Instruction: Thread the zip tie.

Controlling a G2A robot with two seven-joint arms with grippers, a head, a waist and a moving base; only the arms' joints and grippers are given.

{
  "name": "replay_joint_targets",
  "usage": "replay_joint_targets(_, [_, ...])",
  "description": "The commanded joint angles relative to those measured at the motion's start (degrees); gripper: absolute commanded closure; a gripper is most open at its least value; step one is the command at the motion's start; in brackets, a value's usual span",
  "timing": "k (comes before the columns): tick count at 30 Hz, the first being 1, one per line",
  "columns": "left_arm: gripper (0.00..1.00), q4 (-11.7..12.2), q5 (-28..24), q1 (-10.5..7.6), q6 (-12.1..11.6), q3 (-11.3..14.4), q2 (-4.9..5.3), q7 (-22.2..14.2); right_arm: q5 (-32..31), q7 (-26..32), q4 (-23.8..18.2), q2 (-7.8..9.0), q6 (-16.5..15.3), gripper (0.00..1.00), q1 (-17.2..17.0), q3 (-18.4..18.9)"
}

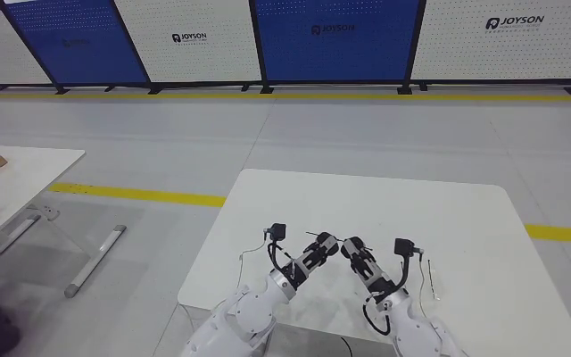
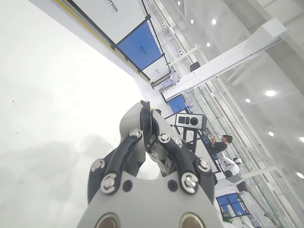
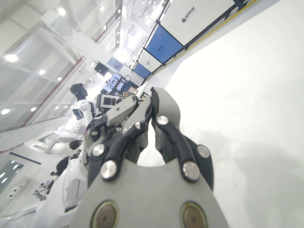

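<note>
Left gripper (image 2: 148,107): jaws closed on a thin dark strip, seen edge-on between them and judged to be the zip tie (image 2: 150,125). Right gripper (image 3: 152,97): jaws pressed together with a similar dark line between them; whether it is the same tie cannot be told. Both sets of jaws stand nearly tip to tip over the tabletop (image 1: 375,196). Judgement: the ends are held and roughly aligned, no closed loop shows, and threading remains.

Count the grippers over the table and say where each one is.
2. The left gripper and the right gripper hang tip to tip over the near middle of the white table, both shut, the left pinching a thin dark strip, likely the zip tie.
</note>
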Motion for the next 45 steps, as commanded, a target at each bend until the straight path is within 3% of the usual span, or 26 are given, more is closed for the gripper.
replay_joint_targets(1, [1.0,0.12,-0.16,-0.09,-0.02,0.0,0.01,-0.25,0.09,-0.07,-0.06,0.02,-0.06,0.98,-0.06,0.01])
replay_joint_targets(2, [1.0,0.16,-0.13,-0.11,0.01,0.02,0.02,-0.25,0.12,-0.1,-0.08,0.03,-0.1,0.99,-0.09,0.01])
replay_joint_targets(7, [1.0,0.15,0.28,-0.12,0.45,0.06,0.03,0.12,0.36,-0.16,-0.16,0.07,-0.32,0.77,-0.23,0.0])
replay_joint_targets(9, [1.0,0.15,0.44,-0.1,0.55,0.06,0.04,0.34,0.45,-0.21,-0.19,0.09,-0.37,0.75,-0.29,0.02])
replay_joint_targets(22, [1.0,0.36,0.13,-0.29,0.76,0.19,0.07,-0.02,1.12,-1.9,-1.11,0.31,-1.94,0.91,-1.53,0.75])
replay_joint_targets(25, [1.0,0.38,0.11,-0.33,0.69,0.21,0.09,-0.05,1.29,-2.08,-1.19,0.36,-2.12,1.0,-1.74,0.92])
replay_joint_targets(45, [1.0,-0.32,-0.36,0.44,-1.18,-0.2,0.44,-1.38,0.5,-0.16,-0.49,0.44,-1.86,1.0,-0.64,-0.13])
